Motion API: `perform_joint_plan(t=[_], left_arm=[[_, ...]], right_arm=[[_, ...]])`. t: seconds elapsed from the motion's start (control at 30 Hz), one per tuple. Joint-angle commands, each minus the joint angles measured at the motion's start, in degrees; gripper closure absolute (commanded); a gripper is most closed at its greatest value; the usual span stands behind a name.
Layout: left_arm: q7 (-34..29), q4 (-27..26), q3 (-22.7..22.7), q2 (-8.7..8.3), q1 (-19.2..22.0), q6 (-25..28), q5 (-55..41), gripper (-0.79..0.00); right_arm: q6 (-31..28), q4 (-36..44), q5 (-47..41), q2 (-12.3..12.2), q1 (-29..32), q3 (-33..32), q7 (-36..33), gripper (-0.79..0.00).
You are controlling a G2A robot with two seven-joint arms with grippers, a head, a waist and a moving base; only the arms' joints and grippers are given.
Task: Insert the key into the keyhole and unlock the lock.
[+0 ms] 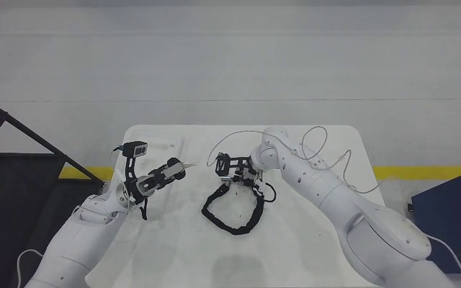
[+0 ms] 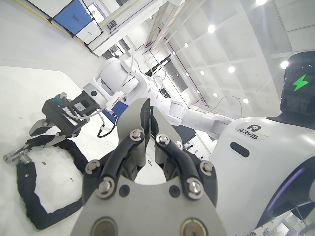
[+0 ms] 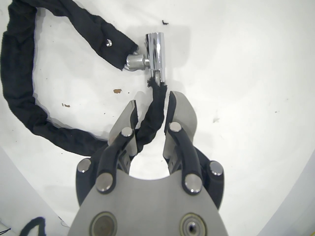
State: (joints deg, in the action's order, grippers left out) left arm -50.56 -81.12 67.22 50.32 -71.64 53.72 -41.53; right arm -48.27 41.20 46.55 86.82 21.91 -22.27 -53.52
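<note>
On the white table [image 1: 310, 237] the black-sleeved chain [image 3: 19, 74] lay looped, the right gripper [image 3: 152, 98] narrowly open astride it and best clamped firmly before the left gripper [image 2: 147, 104], pressed shut (whether on the key was unclear), approached straight along the chrome lock cylinder [image 3: 155, 50] at the sleeve's end.

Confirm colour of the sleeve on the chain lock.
Black fabric sleeve, with a shiny chrome lock cylinder at its end. Right wrist view shows it best.
</note>
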Motion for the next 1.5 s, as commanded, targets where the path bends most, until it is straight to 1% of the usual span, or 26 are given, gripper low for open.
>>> perform_joint_plan(t=[0.0,0.07,0.2,0.3,0.43,0.5,0.6,0.67,0.7,0.73,0.97,1.07,1.17,1.3,1.37,1.4,1.47], left_arm=[[0.00,0.00,0.00,0.00,0.00,0.00,0.00,0.000],[0.00,0.00,0.00,0.00,0.00,0.00,0.00,0.000],[0.00,0.00,0.00,0.00,0.00,0.00,0.00,0.000],[0.00,0.00,0.00,0.00,0.00,0.00,0.00,0.000],[0.00,0.00,0.00,0.00,0.00,0.00,0.00,0.000],[0.00,0.00,0.00,0.00,0.00,0.00,0.00,0.000],[0.00,0.00,0.00,0.00,0.00,0.00,0.00,0.000],[0.00,0.00,0.00,0.00,0.00,0.00,0.00,0.000],[0.00,0.00,0.00,0.00,0.00,0.00,0.00,0.000],[0.00,0.00,0.00,0.00,0.00,0.00,0.00,0.000],[0.00,0.00,0.00,0.00,0.00,0.00,0.00,0.000],[0.00,0.00,0.00,0.00,0.00,0.00,0.00,0.000],[0.00,0.00,0.00,0.00,0.00,0.00,0.00,0.000],[0.00,0.00,0.00,0.00,0.00,0.00,0.00,0.000],[0.00,0.00,0.00,0.00,0.00,0.00,0.00,0.000],[0.00,0.00,0.00,0.00,0.00,0.00,0.00,0.000],[0.00,0.00,0.00,0.00,0.00,0.00,0.00,0.000]], right_arm=[[-0.16,-0.68,0.02,0.46,-0.08,0.34,0.26,-0.237],[-0.48,-1.44,0.12,1.05,-0.23,0.78,0.53,-0.203],[-1.21,-3.13,0.49,2.19,-0.61,1.63,1.00,-0.219],[-1.35,-4.55,0.87,2.99,-0.93,2.11,1.48,-0.200],[-1.18,-6.31,1.66,4.01,-1.45,2.70,2.05,-0.200],[-1.13,-7.06,2.19,4.49,-1.67,3.01,2.31,-0.175],[-0.36,-8.06,3.85,5.16,-1.89,3.64,2.93,-0.175],[-0.27,-8.91,4.26,5.59,-1.87,3.81,3.84,-0.114],[-0.38,-9.35,4.46,5.79,-1.92,3.89,4.19,-0.031],[-0.35,-9.87,4.88,6.06,-2.01,4.04,4.54,0.000],[-0.03,-11.14,7.53,7.11,-2.54,4.60,7.42,0.000],[0.12,-11.21,9.62,7.03,-3.04,4.60,10.12,0.000],[-1.15,-11.92,10.77,6.41,-3.24,4.06,13.56,0.000],[-5.72,-13.99,10.73,5.02,-3.20,2.82,17.68,0.000],[-9.51,-15.59,9.52,4.16,-3.20,1.75,20.28,0.000],[-9.73,-15.68,9.59,3.74,-3.07,1.62,21.32,0.000],[-9.73,-12.83,10.22,2.63,-2.22,2.49,24.75,0.000]])
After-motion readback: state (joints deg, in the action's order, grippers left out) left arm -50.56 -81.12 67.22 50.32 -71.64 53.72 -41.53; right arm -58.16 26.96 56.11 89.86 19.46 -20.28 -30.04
